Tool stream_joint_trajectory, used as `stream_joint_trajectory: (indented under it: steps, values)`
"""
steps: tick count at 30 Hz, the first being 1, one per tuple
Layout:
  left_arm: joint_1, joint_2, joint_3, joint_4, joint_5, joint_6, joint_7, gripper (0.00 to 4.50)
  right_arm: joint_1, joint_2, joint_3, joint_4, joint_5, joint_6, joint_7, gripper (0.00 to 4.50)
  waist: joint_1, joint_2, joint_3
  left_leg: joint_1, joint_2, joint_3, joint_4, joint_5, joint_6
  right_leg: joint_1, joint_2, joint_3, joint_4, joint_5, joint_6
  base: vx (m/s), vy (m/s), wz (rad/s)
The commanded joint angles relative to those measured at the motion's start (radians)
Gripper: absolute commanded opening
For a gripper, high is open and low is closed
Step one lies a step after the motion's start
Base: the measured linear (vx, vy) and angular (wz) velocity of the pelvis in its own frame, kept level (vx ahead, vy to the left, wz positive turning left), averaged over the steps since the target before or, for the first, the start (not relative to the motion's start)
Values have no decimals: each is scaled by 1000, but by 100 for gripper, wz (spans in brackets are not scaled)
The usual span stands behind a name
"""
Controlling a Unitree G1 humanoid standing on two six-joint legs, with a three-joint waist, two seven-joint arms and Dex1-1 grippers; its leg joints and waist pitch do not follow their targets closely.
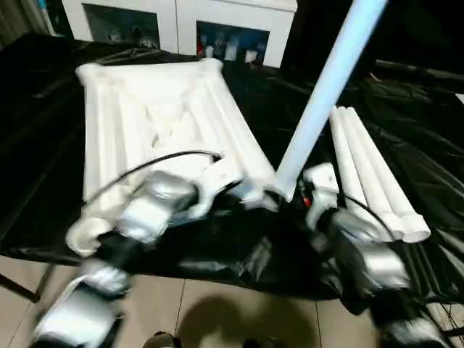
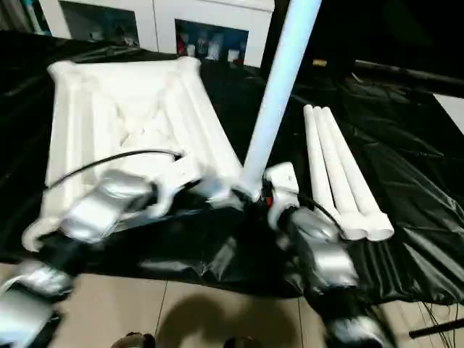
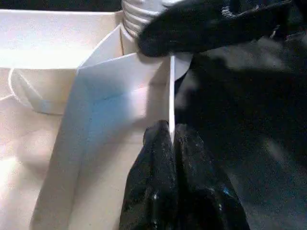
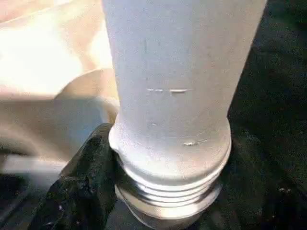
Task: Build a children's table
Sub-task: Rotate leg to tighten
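The left gripper's (image 3: 171, 143) fingers (image 3: 148, 191) are pressed together on a thin rib at the near corner of the table top (image 1: 159, 123), which lies underside up on the black-draped bench (image 1: 406, 130). At that corner the right gripper's (image 1: 293, 192) fingers (image 4: 84, 187) clasp the threaded foot of a leg (image 1: 326, 90) rising aslant. Three more legs (image 1: 373, 174) lie right of the top.
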Motion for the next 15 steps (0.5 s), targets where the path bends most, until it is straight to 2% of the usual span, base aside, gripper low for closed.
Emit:
stream_joint_trajectory:
  steps: [1, 3, 4, 8, 9, 11, 13, 15]
  values:
    - [-7, -65, 12, 45, -15, 3, 72, 0, -13, 35, -59, 97, 24, 30, -119, 272, -2, 8, -57, 22, 46, -27, -76, -196, -6, 31, -89, 51, -85, -248, -188, 0, 0, 0]
    - [-20, -94, 13, 68, -8, -4, 99, 0, -36, 55, -59, 124, 20, 16, -139, 272, 0, 6, -59, 23, 46, -27, -75, -190, -3, 32, -86, 50, -83, -220, -182, 0, 0, 0]
    - [-26, -117, 8, 81, -7, -14, 101, 0, -52, 69, -36, 134, 5, -6, -119, 272, 3, 9, -60, 21, 46, -27, -75, -175, 6, 35, -86, 51, -80, -185, -181, 0, 0, 0]
    - [-27, -122, -6, 87, 0, -29, 83, 0, -53, 81, -21, 119, 9, -26, -55, 272, 5, 6, -62, 18, 46, -25, -72, -144, 35, 40, -85, 50, -73, -113, -198, 0, 0, 0]
    - [-21, -111, -11, 82, 3, -32, 68, 0, -45, 81, -24, 101, 25, -28, -19, 307, 5, 7, -61, 18, 46, -25, -73, -142, 38, 39, -85, 50, -73, -109, -200, 0, 0, 0]
    - [-18, -105, -12, 80, 3, -36, 61, 0, -42, 78, -23, 100, 26, -33, -14, 344, 6, 6, -61, 19, 47, -25, -73, -148, 44, 39, -85, 49, -75, -115, -207, 0, 0, 0]
    - [-5, -83, -20, 65, 2, -47, 30, 0, -31, 65, -16, 87, 28, -37, 12, 352, 6, 6, -60, 21, 48, -25, -75, -160, 44, 37, -86, 49, -77, -133, -207, 0, 0, 0]
    - [20, -38, -30, 31, -2, -69, -34, 0, -6, 30, 4, 55, 20, -42, 70, 362, 9, 4, -60, 18, 50, -27, -76, -165, 45, 41, -90, 49, -79, -158, -199, 0, 0, 0]
